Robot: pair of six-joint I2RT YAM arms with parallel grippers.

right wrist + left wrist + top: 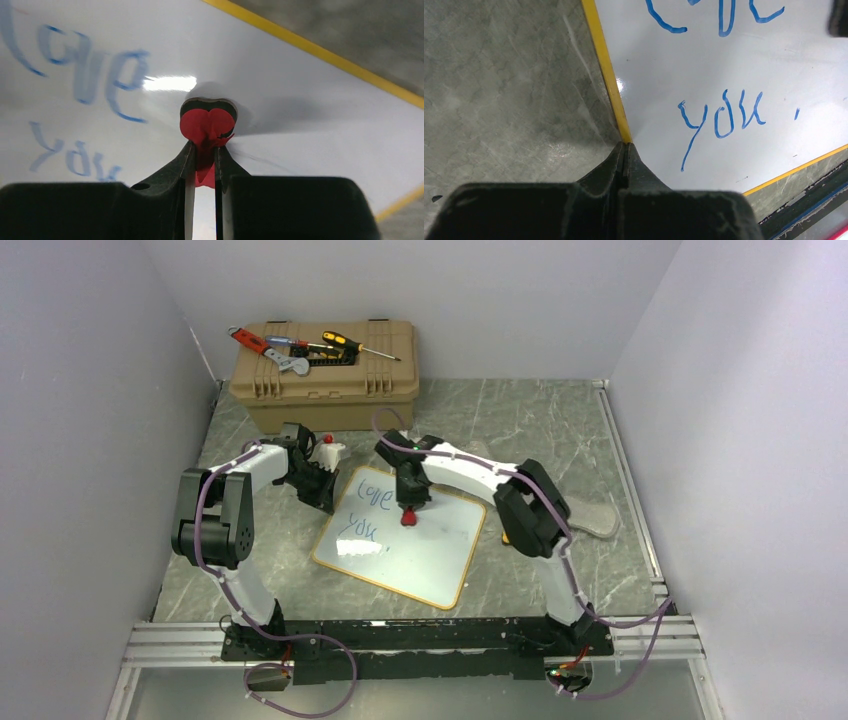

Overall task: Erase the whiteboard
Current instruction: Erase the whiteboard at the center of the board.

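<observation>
**A:** Where does the whiteboard lie?

**B:** The whiteboard point(400, 540) lies flat on the grey worktop point(530, 430), in the middle between the two arms, and it is turned a little askew. A thin orange frame runs all around it.

**A:** Is something written on it?

**B:** Yes, there is blue writing point(724, 117) by hand, two words. "Love" is above and "you" is below, both in the left half of the board. The right half is plain white.

**A:** How are the left fingers?

**B:** The left fingers point(625, 150) are pressed fully together and there is nothing between them. Their tips stand right at the frame on the left edge of the board, near the word "you". Whether they touch the frame, I cannot tell.

**A:** And the right fingers?

**B:** The right fingers point(408, 506) are almost closed and pinch a red heart-shaped piece point(207, 122) by its lower point. This piece has a dark layer on the side that faces the board. It is over the middle of the board, to the right of "love", and throws a shadow on the white surface. I cannot say whether it touches the surface.

**A:** What else is on the worktop?

**B:** A tan toolbox point(325, 380) stands at the far side with its lid closed. Some hand tools point(300, 345) lie on the lid: screwdrivers and a wrench with a red handle.
</observation>
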